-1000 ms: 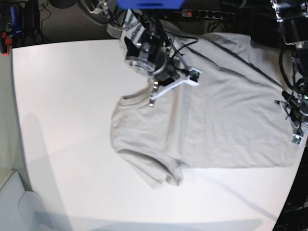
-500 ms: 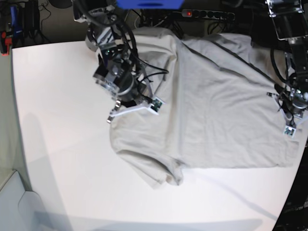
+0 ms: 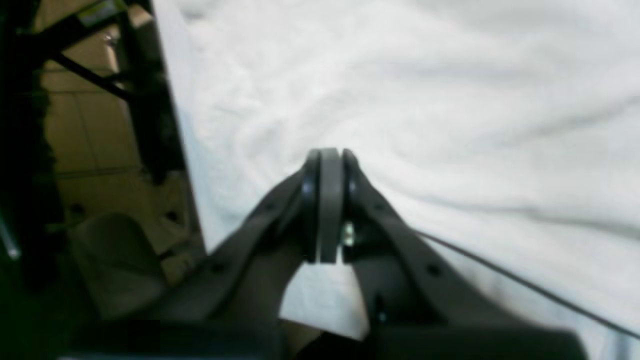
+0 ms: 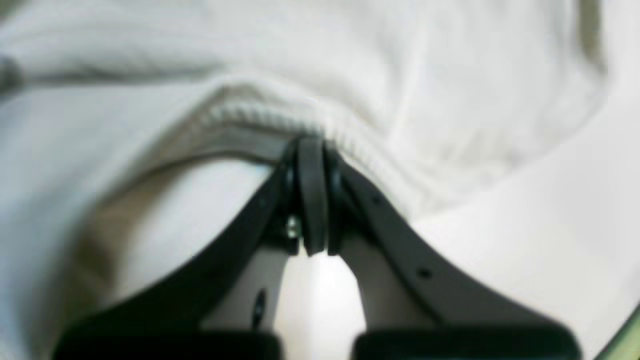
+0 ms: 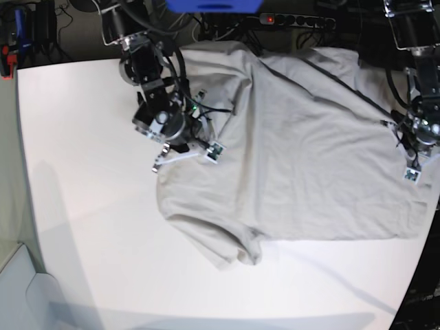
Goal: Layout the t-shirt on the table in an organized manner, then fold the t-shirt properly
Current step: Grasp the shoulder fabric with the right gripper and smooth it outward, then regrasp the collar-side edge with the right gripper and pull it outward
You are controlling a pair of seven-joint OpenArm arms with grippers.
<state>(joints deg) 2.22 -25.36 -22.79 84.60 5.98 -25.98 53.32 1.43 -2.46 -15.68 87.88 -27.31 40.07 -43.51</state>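
The beige t-shirt [image 5: 302, 158] lies spread and wrinkled on the white table [image 5: 89, 172], its body toward the right edge and one sleeve [image 5: 237, 251] toward the front. My right gripper [image 5: 185, 146] is at the shirt's left side. In the right wrist view it [image 4: 311, 150] is shut on the ribbed collar [image 4: 250, 117], lifted slightly off the table. My left gripper [image 5: 402, 152] is over the shirt's right side. In the left wrist view it [image 3: 327, 155] is shut with its tips against the cloth [image 3: 450, 100]. Whether cloth is pinched there is unclear.
The table's right edge [image 3: 175, 115] runs close beside the left gripper, with floor and dark frame legs [image 3: 145, 100] beyond. A power strip and cables [image 5: 295, 19] lie behind the far edge. Bare tabletop lies to the left and front of the shirt.
My right gripper moved left and toward the front with the collar, and shirt cloth now covers more of the far side behind it. My left gripper moved farther back along the shirt's right side.
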